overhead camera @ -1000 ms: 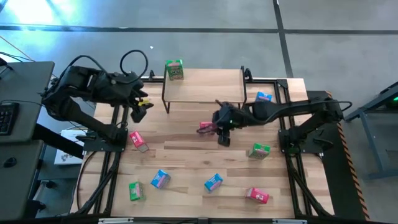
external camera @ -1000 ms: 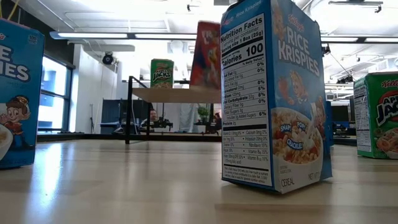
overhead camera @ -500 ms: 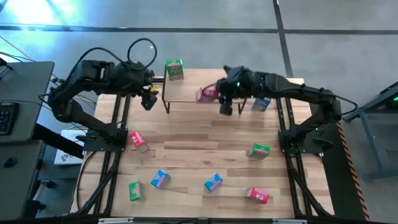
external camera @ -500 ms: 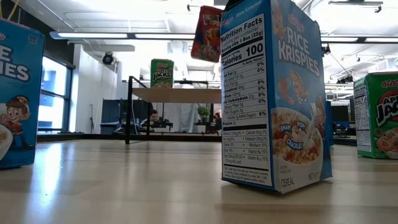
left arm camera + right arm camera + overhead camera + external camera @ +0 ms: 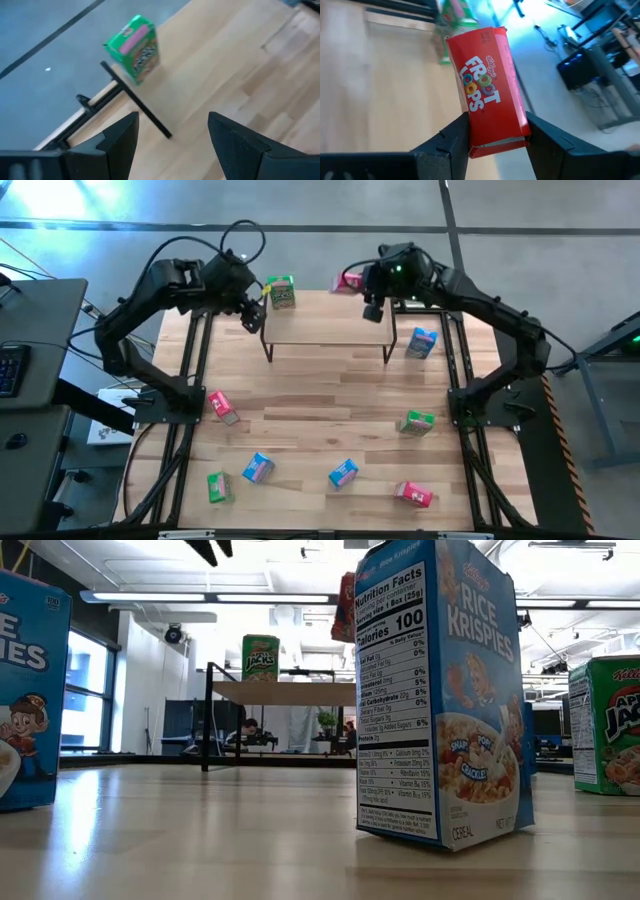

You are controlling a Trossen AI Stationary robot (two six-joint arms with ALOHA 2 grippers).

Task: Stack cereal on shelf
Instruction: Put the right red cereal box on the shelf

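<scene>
Showing a tabletop [image 5: 330,420] of pale, smooth wood planks with a soft sheen. Showing a shelf [image 5: 330,320] with a light matt wood top on thin black metal legs. Gripping a glossy printed red cardboard box [image 5: 487,105] between matt black plastic fingers [image 5: 445,145] of the right gripper [image 5: 492,145]. Displaying a green cardboard box [image 5: 134,47], also printed and slightly shiny. Framing everything with dark metal arms.

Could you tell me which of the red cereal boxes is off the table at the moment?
The red Froot Loops box held in the right gripper above the shelf's back edge; the other two red boxes lie on the tabletop.
</scene>
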